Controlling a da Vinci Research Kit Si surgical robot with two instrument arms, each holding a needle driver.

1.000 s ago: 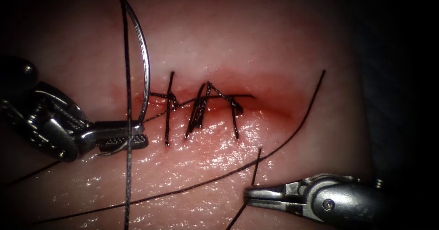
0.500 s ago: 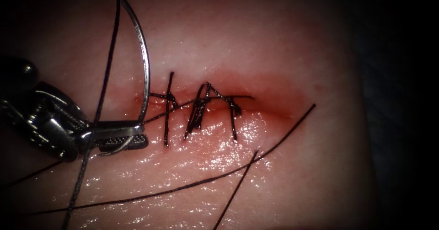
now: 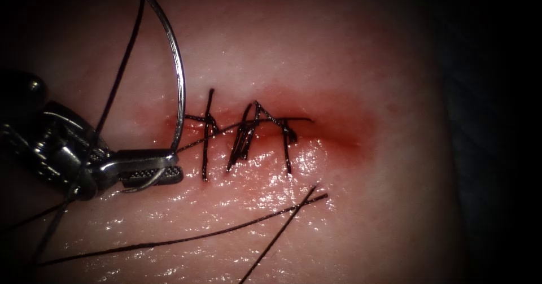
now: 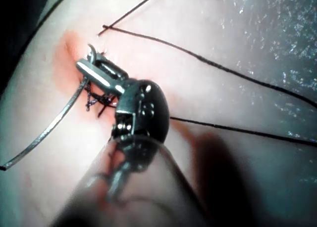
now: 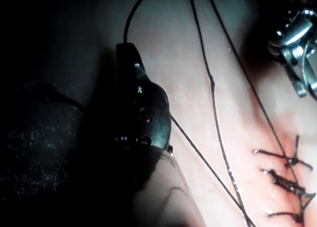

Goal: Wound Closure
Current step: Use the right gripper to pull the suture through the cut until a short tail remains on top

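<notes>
My left tool lies at the left end of the cut, jaws shut on the curved needle close to its pointed end. The needle arcs up from the jaws, out of the tissue, with thread leading from its top end down to the left. In the left wrist view the same jaws clamp the needle. In the right wrist view my right tool is shut on a strand of thread leaving its tip.
Three dark stitches cross the left and middle of the cut, with red fluid around them. Loose thread and a short cut end lie on the glossy near tissue. The left tool and stitches appear in the right wrist view.
The right tool, shut on the thread, has left the endoscope view. The long loop across the right tissue has been drawn in leftward, and the strand from the needle's end swung left.
</notes>
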